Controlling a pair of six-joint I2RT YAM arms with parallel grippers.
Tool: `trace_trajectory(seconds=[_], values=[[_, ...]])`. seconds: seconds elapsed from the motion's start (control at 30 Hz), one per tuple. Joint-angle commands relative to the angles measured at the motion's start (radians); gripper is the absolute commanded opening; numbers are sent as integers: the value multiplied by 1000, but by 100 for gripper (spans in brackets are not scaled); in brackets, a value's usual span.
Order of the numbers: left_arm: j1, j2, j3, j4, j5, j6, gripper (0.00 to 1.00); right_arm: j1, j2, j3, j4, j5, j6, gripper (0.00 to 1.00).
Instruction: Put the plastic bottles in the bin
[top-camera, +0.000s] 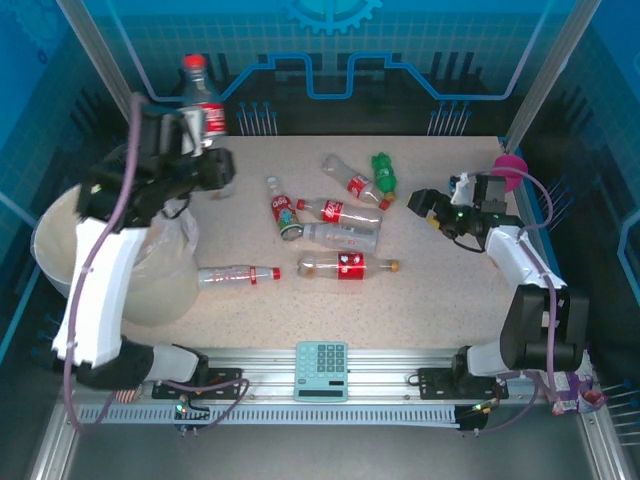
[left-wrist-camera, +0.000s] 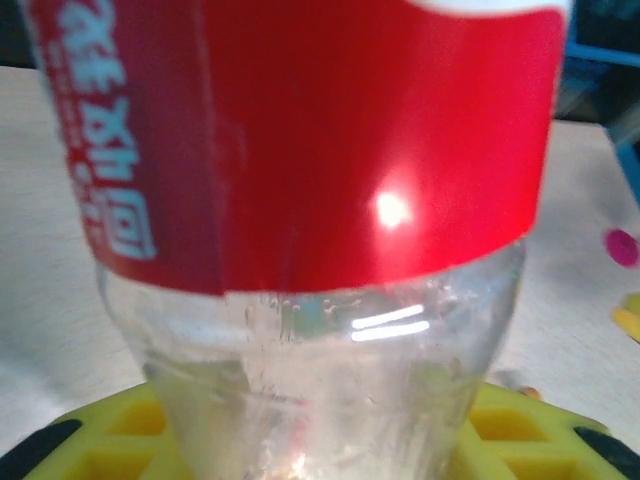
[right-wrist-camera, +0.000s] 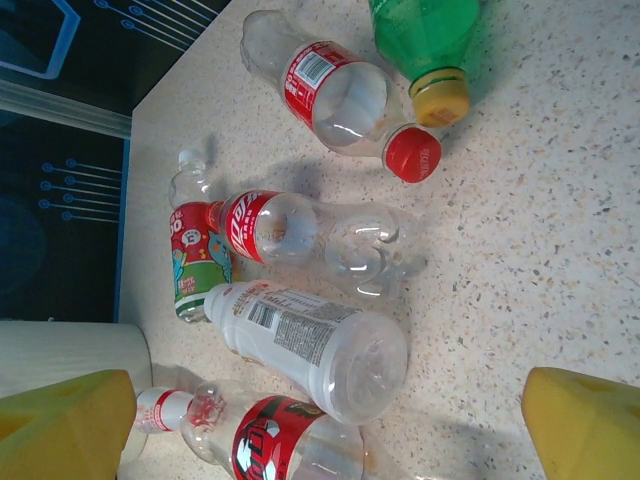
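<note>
Red-labelled bottle (top-camera: 203, 103) upright within the left claw (top-camera: 199, 146)

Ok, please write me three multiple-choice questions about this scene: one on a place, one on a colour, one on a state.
1. Where is the bin?
A) at the left, beside the left arm
B) at the right
C) in the middle

2. What colour is the cap of the green bottle?
A) red
B) yellow
C) blue

3. How is the left tool?
A) open, empty
B) shut on the green bottle
C) shut on a red-labelled bottle

Answers:
1 A, the top view shows it by that arm.
2 B, the right wrist view shows the cap yellow.
3 C, it holds that bottle upright.
</note>
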Motion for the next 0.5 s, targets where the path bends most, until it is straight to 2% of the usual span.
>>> trace_trajectory(seconds=[0.0,0.1,0.17,0.33,0.47], values=[[142,-93,-29,-148,-151,43,25,30,23,46,34,4,-21,100],[316,-162,-101,-136,-182,57,23,38,64,65,62,1,-6,100],[396,-180,-149,-131,-198,56,22,46,97,84,91,-13,15,100],[489,-201,-303,-88,-302,-40,20,81,179,153,111,-31,25,100],[550,-221,-425,-18,-277,-35,19,86,216,177,108,-26,17,100]])
